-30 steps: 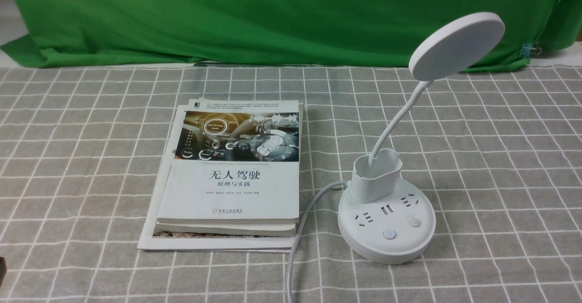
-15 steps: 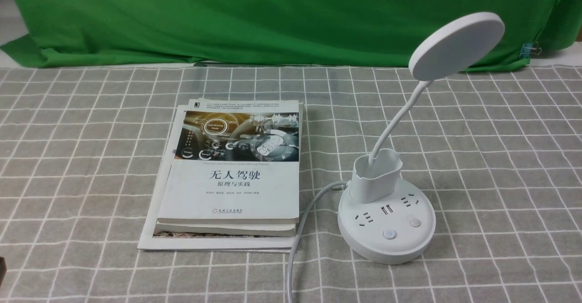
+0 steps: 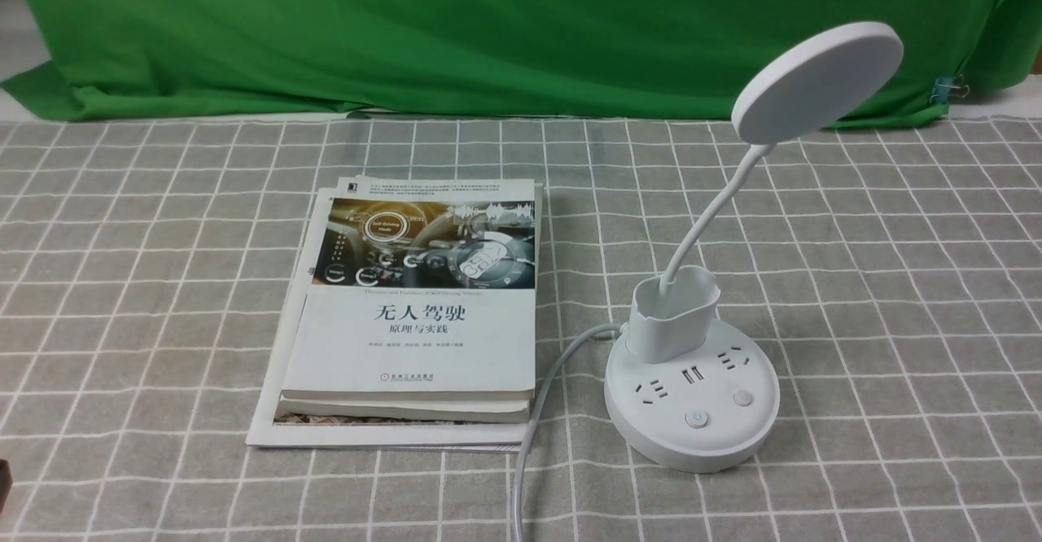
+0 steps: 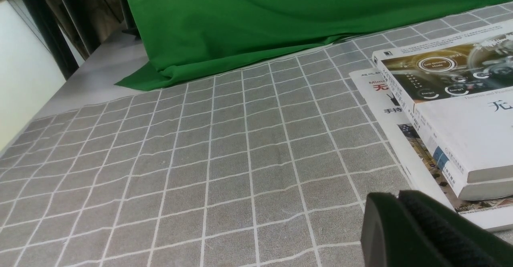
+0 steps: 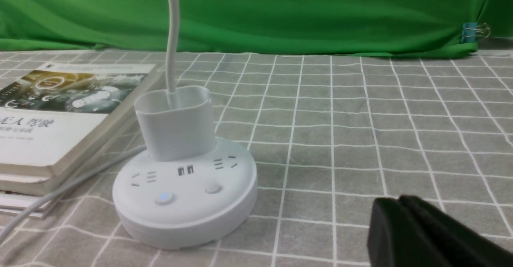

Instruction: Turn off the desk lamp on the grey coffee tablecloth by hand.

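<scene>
The white desk lamp point(image 3: 692, 412) stands on the grey coffee tablecloth point(image 3: 895, 322), right of centre. Its round disc head point(image 3: 816, 82) tilts up at the right on a thin bent neck, above the pen-cup point(image 3: 674, 318). The round base bears sockets and two buttons; the left button point(image 3: 694, 419) glows blue and the right button point(image 3: 742, 398) is plain. My right gripper point(image 5: 398, 201) is shut and empty, well above the cloth, apart from the lamp's base point(image 5: 184, 195). My left gripper point(image 4: 398, 195) is shut and empty beside the books point(image 4: 461, 138).
A stack of books point(image 3: 415, 314) lies left of the lamp. The lamp's white cord point(image 3: 537, 412) runs from the base past the books to the near edge. A plain green cloth point(image 3: 488, 29) hangs at the back, with a blue clip point(image 3: 946, 88).
</scene>
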Robot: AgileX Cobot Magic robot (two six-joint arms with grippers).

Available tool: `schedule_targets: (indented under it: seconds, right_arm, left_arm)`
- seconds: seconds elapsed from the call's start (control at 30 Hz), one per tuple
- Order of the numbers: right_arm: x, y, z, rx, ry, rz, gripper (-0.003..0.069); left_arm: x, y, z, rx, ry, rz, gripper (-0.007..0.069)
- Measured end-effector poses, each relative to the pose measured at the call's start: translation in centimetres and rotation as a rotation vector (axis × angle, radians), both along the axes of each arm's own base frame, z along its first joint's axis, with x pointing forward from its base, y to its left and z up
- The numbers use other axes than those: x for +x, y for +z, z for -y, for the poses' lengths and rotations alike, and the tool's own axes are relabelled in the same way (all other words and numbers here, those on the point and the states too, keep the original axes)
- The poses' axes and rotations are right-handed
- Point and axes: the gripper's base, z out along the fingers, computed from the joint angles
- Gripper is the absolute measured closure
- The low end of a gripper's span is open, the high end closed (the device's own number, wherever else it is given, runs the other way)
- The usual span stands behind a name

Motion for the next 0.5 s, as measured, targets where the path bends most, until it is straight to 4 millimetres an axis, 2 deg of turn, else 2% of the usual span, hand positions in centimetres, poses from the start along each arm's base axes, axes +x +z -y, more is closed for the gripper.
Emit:
schedule_targets:
  seconds: [0.5]
  right_arm:
    - [0.00,0.00,0.00,0.000,0.000,0.000,0.0608]
  left_arm:
    - [0.00,0.00,0.00,0.000,0.000,0.000,0.0606]
